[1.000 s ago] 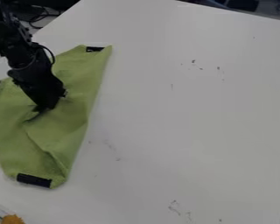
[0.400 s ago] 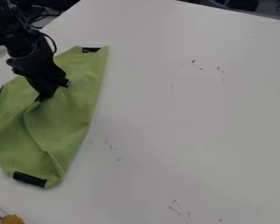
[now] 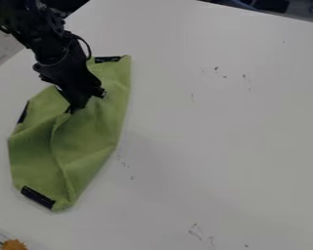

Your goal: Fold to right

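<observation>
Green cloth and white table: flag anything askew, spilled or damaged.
The green cloth is rumpled, a crease running from the gripper toward its bottom end. Small dark marks dot the white table; stains or scuffs, I cannot tell.

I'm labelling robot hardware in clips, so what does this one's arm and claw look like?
The arm is black all over, built of chunky, angular segments, with a thin black cable bowing out in a loop beside its lower part. The claw is black too, narrowing toward its tip, and a small dark part juts out from its side.
</observation>
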You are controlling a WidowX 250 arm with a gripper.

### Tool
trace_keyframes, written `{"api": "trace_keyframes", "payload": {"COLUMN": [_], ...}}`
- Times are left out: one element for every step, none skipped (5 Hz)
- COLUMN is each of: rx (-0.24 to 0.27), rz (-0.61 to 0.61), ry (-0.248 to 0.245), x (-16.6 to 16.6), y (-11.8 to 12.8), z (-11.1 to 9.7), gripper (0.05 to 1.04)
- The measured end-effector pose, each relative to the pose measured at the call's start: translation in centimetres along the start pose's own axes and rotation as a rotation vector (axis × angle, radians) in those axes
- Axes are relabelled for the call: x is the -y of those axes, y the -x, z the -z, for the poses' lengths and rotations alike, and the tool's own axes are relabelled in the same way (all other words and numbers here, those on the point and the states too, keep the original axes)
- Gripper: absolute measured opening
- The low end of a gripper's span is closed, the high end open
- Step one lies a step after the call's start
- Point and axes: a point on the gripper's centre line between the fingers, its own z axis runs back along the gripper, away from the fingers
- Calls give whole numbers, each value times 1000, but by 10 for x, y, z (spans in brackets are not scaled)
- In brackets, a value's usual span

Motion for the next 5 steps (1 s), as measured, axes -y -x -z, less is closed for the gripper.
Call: {"api": "trace_keyframes", "payload": {"rx": [27, 9, 8, -1, -34], "rz": [25, 56, 77, 107, 111], "ry": [15, 38, 64, 78, 76], "x": [22, 39, 53, 66, 71], "y": [-11, -13, -18, -22, -20], "z": [2, 13, 21, 25, 28], "gripper": [72, 72, 97, 271, 552]}}
